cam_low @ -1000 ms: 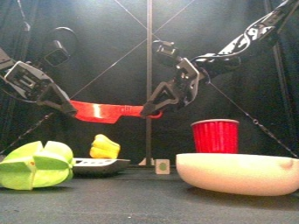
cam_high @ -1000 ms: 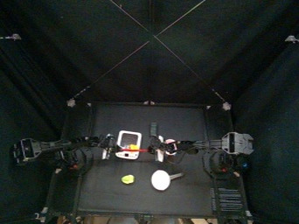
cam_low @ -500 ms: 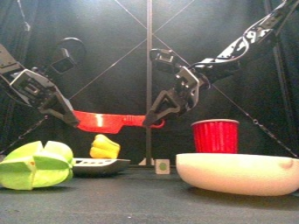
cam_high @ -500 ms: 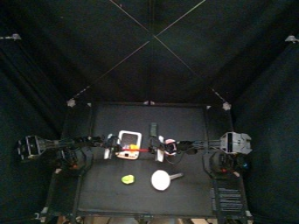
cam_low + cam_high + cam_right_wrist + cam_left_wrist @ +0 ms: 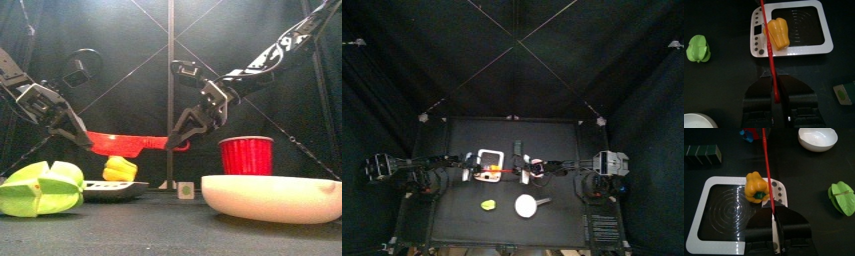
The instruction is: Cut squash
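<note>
The bell pepper [image 5: 755,187], a small yellow-orange piece, lies on the white square board [image 5: 711,183]. It also shows in the right wrist view [image 5: 778,32] and in the front view [image 5: 120,168]. A long thin red knife [image 5: 127,141] hangs level just above it, held at both ends. My left gripper [image 5: 83,140] is shut on its left end and my right gripper [image 5: 181,135] on its right end. In the wrist views the knife [image 5: 766,163] runs from each gripper [image 5: 771,208] across the bell pepper, as in the right wrist view [image 5: 774,77].
A yellow-green lump [image 5: 40,188] lies at the front left. A white bowl [image 5: 274,195] with a handle sits at the front right, with a red cup [image 5: 245,155] behind it. A dark box [image 5: 702,155] stands to the right of the board.
Both grippers have lowered the red knife, which now hangs closer to the bell pepper. The bell pepper and board have not moved.
</note>
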Robot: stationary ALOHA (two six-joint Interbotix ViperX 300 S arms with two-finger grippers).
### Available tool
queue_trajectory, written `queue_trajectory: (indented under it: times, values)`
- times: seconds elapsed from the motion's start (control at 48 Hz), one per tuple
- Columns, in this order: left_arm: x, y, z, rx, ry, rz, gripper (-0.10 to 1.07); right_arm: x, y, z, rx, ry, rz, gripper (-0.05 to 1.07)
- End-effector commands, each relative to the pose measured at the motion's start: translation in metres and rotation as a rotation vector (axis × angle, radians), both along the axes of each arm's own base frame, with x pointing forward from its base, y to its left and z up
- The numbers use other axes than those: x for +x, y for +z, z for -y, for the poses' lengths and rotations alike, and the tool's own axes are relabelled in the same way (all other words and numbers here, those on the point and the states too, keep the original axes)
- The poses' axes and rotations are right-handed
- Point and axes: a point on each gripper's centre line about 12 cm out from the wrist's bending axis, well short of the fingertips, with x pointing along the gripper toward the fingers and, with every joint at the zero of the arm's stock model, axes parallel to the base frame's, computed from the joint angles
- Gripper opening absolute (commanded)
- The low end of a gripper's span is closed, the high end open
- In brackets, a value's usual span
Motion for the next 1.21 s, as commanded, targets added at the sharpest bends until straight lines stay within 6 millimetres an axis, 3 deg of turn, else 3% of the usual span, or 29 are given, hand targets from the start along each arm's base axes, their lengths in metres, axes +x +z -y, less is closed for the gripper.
queue_trajectory:
  times: [0.0, 1.188]
  values:
    - [0.005, 0.005, -0.001, 0.007, -0.006, 0.017, 0.28, 0.002, 0.012, 0.012, -0.004, -0.034, 0.032, 0.22]
    - [0.001, 0.006, -0.021, 0.024, 0.074, 0.012, 0.28, 0.003, 0.009, 0.045, -0.001, -0.114, 0.029, 0.22]
